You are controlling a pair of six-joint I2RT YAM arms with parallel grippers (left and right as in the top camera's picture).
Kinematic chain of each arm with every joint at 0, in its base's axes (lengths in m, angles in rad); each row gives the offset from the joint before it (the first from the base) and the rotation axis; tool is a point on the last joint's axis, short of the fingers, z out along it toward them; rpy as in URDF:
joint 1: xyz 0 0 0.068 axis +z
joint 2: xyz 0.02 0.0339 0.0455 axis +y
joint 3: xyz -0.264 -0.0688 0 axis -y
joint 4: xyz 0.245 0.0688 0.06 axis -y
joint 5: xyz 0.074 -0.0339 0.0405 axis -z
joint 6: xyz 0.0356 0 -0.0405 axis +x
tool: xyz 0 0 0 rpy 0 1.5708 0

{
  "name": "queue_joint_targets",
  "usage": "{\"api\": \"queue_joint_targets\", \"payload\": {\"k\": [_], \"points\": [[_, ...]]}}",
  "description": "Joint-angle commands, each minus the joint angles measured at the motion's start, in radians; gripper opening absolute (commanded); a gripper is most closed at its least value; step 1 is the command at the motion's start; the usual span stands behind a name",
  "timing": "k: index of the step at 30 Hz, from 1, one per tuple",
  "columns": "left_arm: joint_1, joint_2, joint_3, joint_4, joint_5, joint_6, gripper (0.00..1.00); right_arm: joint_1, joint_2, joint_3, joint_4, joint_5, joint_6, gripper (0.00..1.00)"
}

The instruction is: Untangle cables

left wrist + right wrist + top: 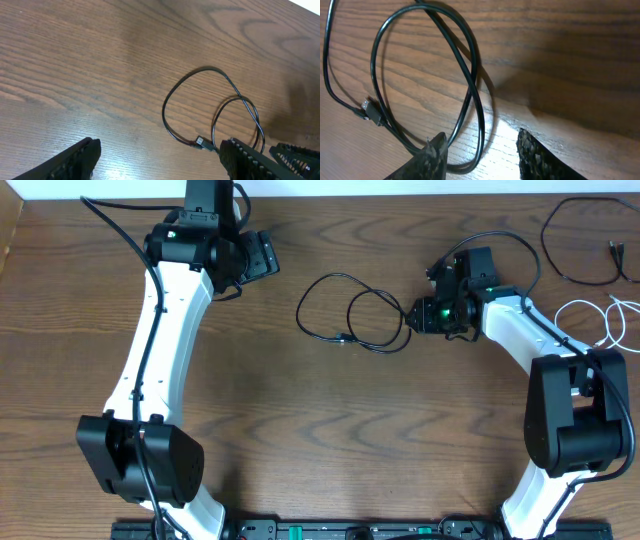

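Loops of black cable lie left-right, plug leftward, by parted right gripper; left gripper parted.

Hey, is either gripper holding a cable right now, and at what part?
Neither. The left gripper is open and empty. The right gripper is open too, and the black cable loop lies ungripped between its fingers.

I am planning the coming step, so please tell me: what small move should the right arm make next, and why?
Probably lower the right gripper and close on the black cable: its jaws stand open over the loop, with one strand lying between them.
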Motion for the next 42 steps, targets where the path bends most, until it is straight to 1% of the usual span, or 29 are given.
{"api": "queue_joint_targets", "payload": {"k": [1,5,8,11,14,16,17,18,19,20,21,22,25,29,32,39,42], "points": [[0.002,-0.006,0.002,0.001,-0.01,0.013,0.81,0.007,0.045,-0.006,0.027,-0.079,-0.018,0.43],[0.002,-0.006,0.002,0.0,-0.009,0.013,0.81,0.006,0.101,-0.006,0.053,-0.176,0.002,0.45],[0.002,-0.006,0.002,0.0,-0.009,0.013,0.81,0.006,0.138,-0.006,0.053,-0.189,0.034,0.45],[0.002,-0.006,0.002,0.0,-0.009,0.013,0.81,0.006,0.18,-0.006,0.062,-0.248,0.049,0.45],[0.002,-0.006,0.002,0.0,-0.009,0.013,0.81,0.006,0.213,-0.006,0.089,-0.294,0.107,0.43],[0.002,-0.006,0.002,0.0,-0.009,0.013,0.82,0.009,0.24,-0.006,0.111,-0.315,0.166,0.4],[0.002,-0.006,0.002,0.0,-0.009,0.013,0.81,0.01,0.254,-0.006,0.124,-0.325,0.186,0.36],[0.002,-0.006,0.002,0.001,-0.009,0.013,0.81,0.012,0.27,-0.006,0.133,-0.326,0.217,0.28],[0.002,-0.006,0.002,0.001,-0.009,0.013,0.81,0.012,0.282,-0.006,0.141,-0.325,0.253,0.16],[0.002,-0.006,0.002,0.002,-0.009,0.013,0.81,0.012,0.292,-0.006,0.158,-0.326,0.295,0.09],[0.002,-0.006,0.002,0.003,-0.009,0.013,0.82,0.012,0.299,-0.006,0.176,-0.326,0.315,0.04],[0.002,-0.006,0.002,0.004,-0.009,0.013,0.81,0.012,0.299,-0.006,0.196,-0.326,0.322,0.01],[0.002,-0.006,0.002,0.003,-0.009,0.013,0.81,0.012,0.287,-0.004,0.243,-0.337,0.324,0.01],[0.002,-0.006,0.002,0.003,-0.009,0.013,0.81,0.01,0.213,-0.002,0.257,-0.336,0.323,0.01],[0.002,-0.006,0.002,0.003,-0.009,0.013,0.81,0.003,0.107,0.005,0.258,-0.335,0.296,0.01],[0.002,-0.006,0.002,0.003,-0.009,0.013,0.82,-0.029,-0.26,0.055,0.259,-0.331,0.275,0.01],[0.002,-0.006,0.002,0.003,-0.009,0.013,0.81,-0.057,-0.4,0.103,0.254,-0.279,0.275,0.01]]}}
